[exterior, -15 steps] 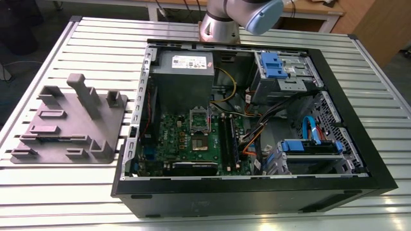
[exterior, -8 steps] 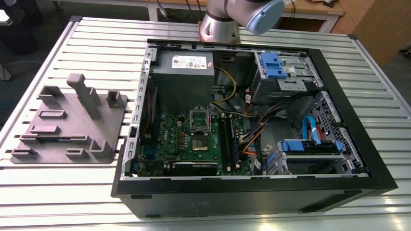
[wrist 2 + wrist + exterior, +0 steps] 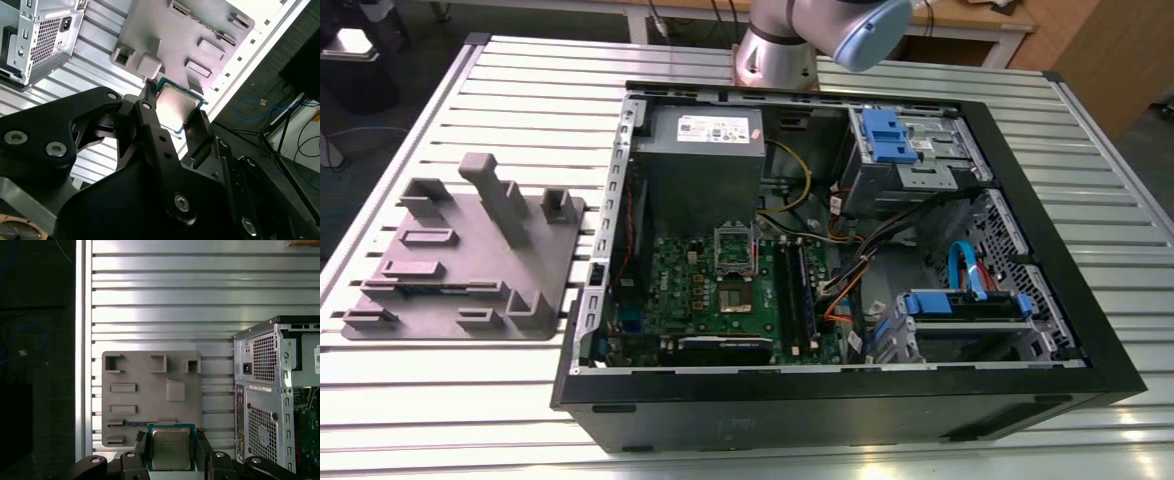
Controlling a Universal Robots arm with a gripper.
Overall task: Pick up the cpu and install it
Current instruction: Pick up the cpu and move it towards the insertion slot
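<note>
Claw [image 3: 171, 446] tight on the cpu [image 3: 171, 456], pinching two opposite edges, probably to spare the metal top and the contacts beneath. Held level, high over the worktop [image 3: 200, 290], grey fixture plate [image 3: 145, 377] below, computer case [image 3: 270, 405] alongside, not yet at the motherboard [image 3: 707, 290].

Shiny metal tops the cpu [image 3: 172, 448]; the fixture block [image 3: 150, 390] is matt plastic.

Fixture plate [image 3: 454, 250] on tabletop [image 3: 520, 90] near the exterior view's left edge, open PC case [image 3: 854, 400] just right of it. Motherboard [image 3: 707, 290] lies in the case, power supply [image 3: 704, 140] behind it; cpu [image 3: 171, 450] sits in the gripper [image 3: 171, 440].
</note>
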